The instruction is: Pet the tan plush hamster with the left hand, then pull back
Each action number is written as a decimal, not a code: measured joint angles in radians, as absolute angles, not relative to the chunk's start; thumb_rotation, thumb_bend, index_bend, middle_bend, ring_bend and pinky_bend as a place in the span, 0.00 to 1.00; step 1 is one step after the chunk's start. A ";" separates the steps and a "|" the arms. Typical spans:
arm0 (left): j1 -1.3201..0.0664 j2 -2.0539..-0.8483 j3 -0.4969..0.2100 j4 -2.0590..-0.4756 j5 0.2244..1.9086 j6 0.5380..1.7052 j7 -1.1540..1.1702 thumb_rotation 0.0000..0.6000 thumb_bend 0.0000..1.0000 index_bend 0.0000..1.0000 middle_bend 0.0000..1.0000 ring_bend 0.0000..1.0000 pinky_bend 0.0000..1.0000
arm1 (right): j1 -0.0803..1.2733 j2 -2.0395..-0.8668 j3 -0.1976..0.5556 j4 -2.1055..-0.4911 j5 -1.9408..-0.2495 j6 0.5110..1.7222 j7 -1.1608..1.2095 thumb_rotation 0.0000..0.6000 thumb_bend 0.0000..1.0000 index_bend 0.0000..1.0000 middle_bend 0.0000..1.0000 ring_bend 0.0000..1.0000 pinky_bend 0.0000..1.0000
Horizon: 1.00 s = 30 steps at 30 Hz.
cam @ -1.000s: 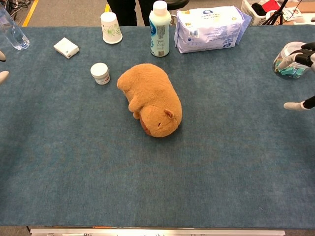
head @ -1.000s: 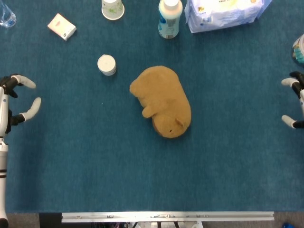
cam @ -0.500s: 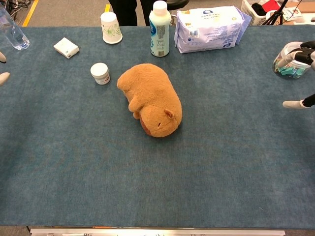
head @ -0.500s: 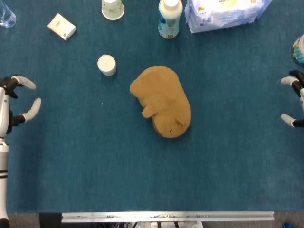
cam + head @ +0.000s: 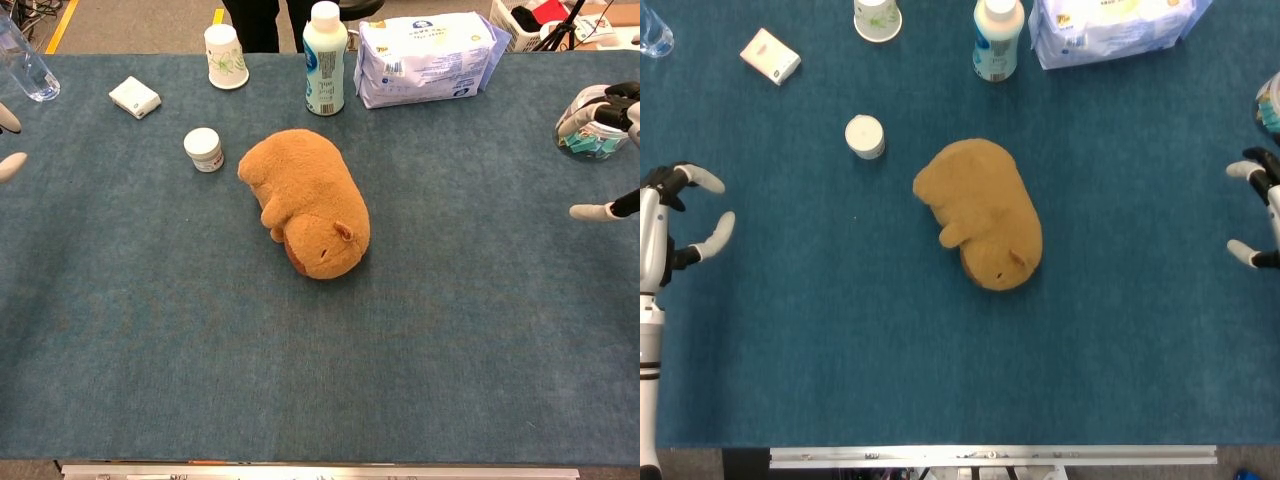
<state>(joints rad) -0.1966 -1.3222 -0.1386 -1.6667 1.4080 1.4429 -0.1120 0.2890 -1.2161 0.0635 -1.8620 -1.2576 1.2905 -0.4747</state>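
Head view: tan plush hamster [image 5: 980,213] lies mid-table on our blue cloth [image 5: 840,340]. Our left hand [image 5: 675,218] hovers far left, fingers spread, empty; right hand [image 5: 1260,210] likewise, far right.

A tan hamster [image 5: 307,203] of soft, fuzzy plush sits mid-frame on a table [image 5: 450,330] covered in matt blue cloth with a felt-like nap. In the upper middle, a smooth glossy plastic bottle [image 5: 325,58] stands beside a shiny, crinkled plastic-film pack [image 5: 428,58]. To its left are a paper cup [image 5: 225,57] and a small white jar [image 5: 204,149], probably plastic. At the left and right edges, each hand [image 5: 680,215] [image 5: 1258,212] shows smooth white plastic fingertips on black parts.
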 measured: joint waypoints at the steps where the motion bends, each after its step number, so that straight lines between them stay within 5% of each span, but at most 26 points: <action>1: -0.197 -1.323 -0.137 -1.666 1.411 1.442 -0.114 1.00 0.27 0.48 0.44 0.38 0.52 | 0.289 -1.216 0.064 -1.862 -1.258 1.291 -0.474 1.00 0.00 0.31 0.23 0.07 0.22; 5: -0.199 -1.324 -0.134 -1.665 1.422 1.442 -0.120 1.00 0.27 0.49 0.44 0.38 0.51 | 0.288 -1.217 0.063 -1.862 -1.263 1.293 -0.472 1.00 0.00 0.31 0.23 0.07 0.22; 15: -0.249 -1.330 -0.108 -1.707 1.581 1.435 -0.195 1.00 0.27 0.49 0.42 0.27 0.31 | 0.283 -1.186 0.077 -1.902 -1.332 1.352 -0.505 1.00 0.00 0.31 0.23 0.07 0.22; 24: -0.391 -1.358 -0.108 -1.729 1.698 1.310 -0.135 1.00 0.27 0.40 0.13 0.02 0.17 | 0.301 -1.062 0.139 -2.046 -1.342 1.407 -0.674 1.00 0.00 0.31 0.23 0.07 0.22; 30: -0.492 -1.411 -0.102 -1.713 1.752 1.206 -0.076 1.00 0.27 0.39 0.04 0.00 0.13 | 0.294 -0.990 0.164 -2.109 -1.352 1.457 -0.724 1.00 0.00 0.31 0.23 0.07 0.22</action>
<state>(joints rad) -0.4920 -1.4105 -0.1019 -1.7133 1.7524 1.2059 -0.0755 0.2942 -0.9903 0.1643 -2.1086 -1.3522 1.4568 -0.7245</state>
